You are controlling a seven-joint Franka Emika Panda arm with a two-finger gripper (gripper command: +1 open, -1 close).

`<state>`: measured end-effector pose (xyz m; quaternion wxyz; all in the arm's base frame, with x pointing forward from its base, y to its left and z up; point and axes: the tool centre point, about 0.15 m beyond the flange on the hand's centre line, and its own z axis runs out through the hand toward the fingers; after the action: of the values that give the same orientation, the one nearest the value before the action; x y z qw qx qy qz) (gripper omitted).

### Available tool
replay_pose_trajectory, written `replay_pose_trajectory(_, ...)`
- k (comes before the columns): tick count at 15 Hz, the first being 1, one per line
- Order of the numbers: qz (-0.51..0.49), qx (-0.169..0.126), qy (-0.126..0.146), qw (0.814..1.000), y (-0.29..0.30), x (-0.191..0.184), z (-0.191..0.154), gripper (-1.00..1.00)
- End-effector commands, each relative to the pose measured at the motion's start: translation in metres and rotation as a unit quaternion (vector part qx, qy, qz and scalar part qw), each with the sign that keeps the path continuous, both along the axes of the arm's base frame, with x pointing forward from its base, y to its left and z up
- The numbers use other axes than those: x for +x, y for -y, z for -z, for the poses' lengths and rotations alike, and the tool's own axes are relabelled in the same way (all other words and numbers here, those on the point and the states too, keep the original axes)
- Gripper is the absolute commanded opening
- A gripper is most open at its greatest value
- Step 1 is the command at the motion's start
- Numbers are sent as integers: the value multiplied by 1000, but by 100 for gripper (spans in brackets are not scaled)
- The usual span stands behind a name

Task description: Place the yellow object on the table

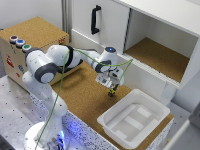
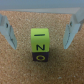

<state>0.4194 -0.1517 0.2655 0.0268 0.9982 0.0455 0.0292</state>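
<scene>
Yellow object (image 2: 40,45) sits on a black cube on the cork tabletop (image 2: 20,70), clearly seen in the wrist view as a small yellow-green cube above the black one, both carrying lettering. In the exterior view the same stack (image 1: 111,92) appears only as a tiny dark-and-yellow speck directly below the arm's end, its markings illegible there. The claw (image 2: 40,31) is spread wide, its two fingers (image 2: 8,32) standing either side of the block with cork visible in the gaps; neither finger touches it and nothing is held. The exterior view shows the claw (image 1: 112,88) poised just above the block. A white plastic bin (image 1: 134,118) lies near on the exterior view's right. A cork-topped wooden box (image 1: 32,37) with coloured buttons and a white cabinet (image 1: 150,35) stand behind, well apart.
</scene>
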Motion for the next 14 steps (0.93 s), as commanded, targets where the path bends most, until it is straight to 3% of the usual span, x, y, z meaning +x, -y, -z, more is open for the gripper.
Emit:
replay_pose_trajectory(1,-10,12,-25,1000,6,27,23,100)
replay_pose_trajectory(2,-5,10,-23,1000,5,28,26,-100)
replay_pose_trajectory(8,5,13,-28,1000,-2,31,42,-100)
replay_pose_trajectory(14,-6,-13,14,1000,-18,21,3,-100)
